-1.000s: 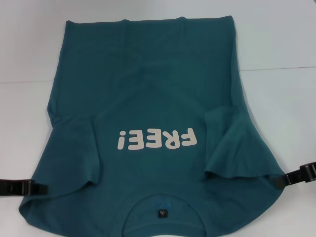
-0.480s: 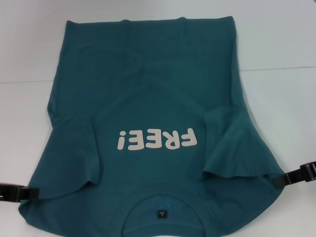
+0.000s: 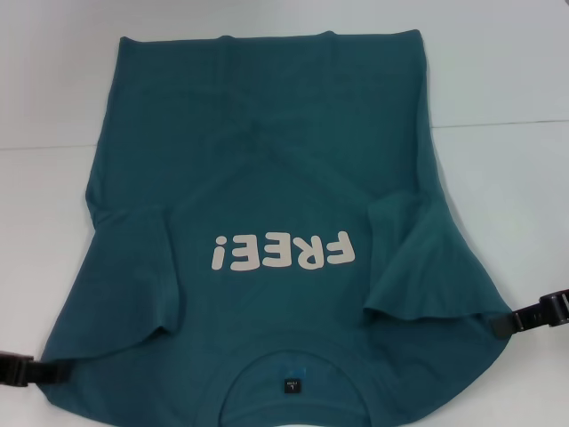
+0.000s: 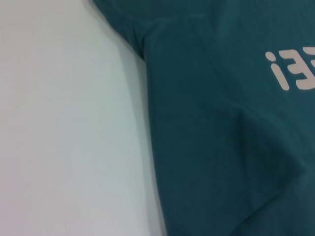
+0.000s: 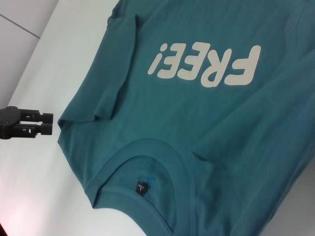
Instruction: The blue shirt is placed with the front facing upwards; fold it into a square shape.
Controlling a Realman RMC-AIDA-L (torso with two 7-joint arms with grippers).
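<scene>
The blue shirt (image 3: 267,178) lies front up on the white table, its off-white "FREE!" print (image 3: 283,251) upside down to me and its collar (image 3: 289,378) at the near edge. Both short sleeves are folded inward over the body. My left gripper (image 3: 32,370) is at the shirt's near-left corner, just above the cloth. In the right wrist view the left gripper (image 5: 50,123) is open by a narrow gap and holds nothing. My right gripper (image 3: 498,326) rests against the near-right edge of the shirt. The left wrist view shows only the shirt (image 4: 221,123) and table.
The white table (image 3: 498,71) extends around the shirt, with bare surface on the left, right and far sides. A thin seam line (image 3: 498,123) crosses the tabletop behind the shirt's middle.
My left gripper has moved nearer and a little left, over the shirt's near-left corner. The right gripper and the shirt have stayed where they were.
</scene>
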